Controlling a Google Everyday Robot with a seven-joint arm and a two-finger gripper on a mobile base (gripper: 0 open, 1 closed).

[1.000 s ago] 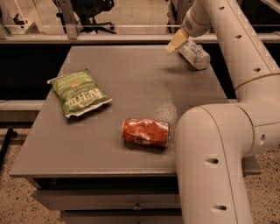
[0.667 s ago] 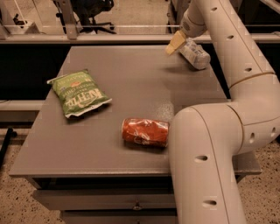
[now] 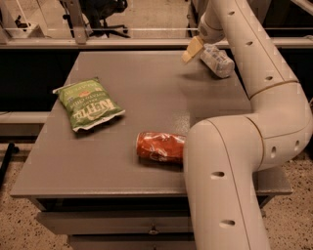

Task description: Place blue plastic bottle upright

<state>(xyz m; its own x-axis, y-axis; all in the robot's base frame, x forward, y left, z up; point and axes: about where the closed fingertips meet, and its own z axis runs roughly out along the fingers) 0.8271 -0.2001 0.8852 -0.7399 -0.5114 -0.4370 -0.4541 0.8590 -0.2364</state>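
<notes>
1. Nearest, at 5 o'clock in the camera view, the thick white arm [image 3: 222, 195] is seen rising from the bottom edge. It is bent back at an elbow on the right and reaches away toward 1 o'clock.
2. Below the front edge of the grey table [image 3: 146, 93], a drawer front [image 3: 117, 222] with a small handle is seen.
3. Toward 5 o'clock from the table's centre, the crushed red can [image 3: 159, 146] is laid on its side. Its right end is hidden behind the arm.
4. At 9 o'clock from the table's centre, well apart from the can, the green chip bag [image 3: 89, 104] is laid flat with its printed face up.
5. At 1 o'clock, over the far right part of the table, the gripper [image 3: 198, 49] is found at the end of the arm, directly against the blue plastic bottle [image 3: 216, 60].
6. The bottle is seen slanted rather than upright, with its upper end tucked under the wrist and its lower end pointed toward 4 o'clock.
7. How far the gripper is opened cannot be told, but the bottle is not clamped in it. The bottle is rested on the tabletop.
8. Farthest, at 11 o'clock beyond the table, the base of an office chair [image 3: 100, 12] is seen on a pale floor.
</notes>
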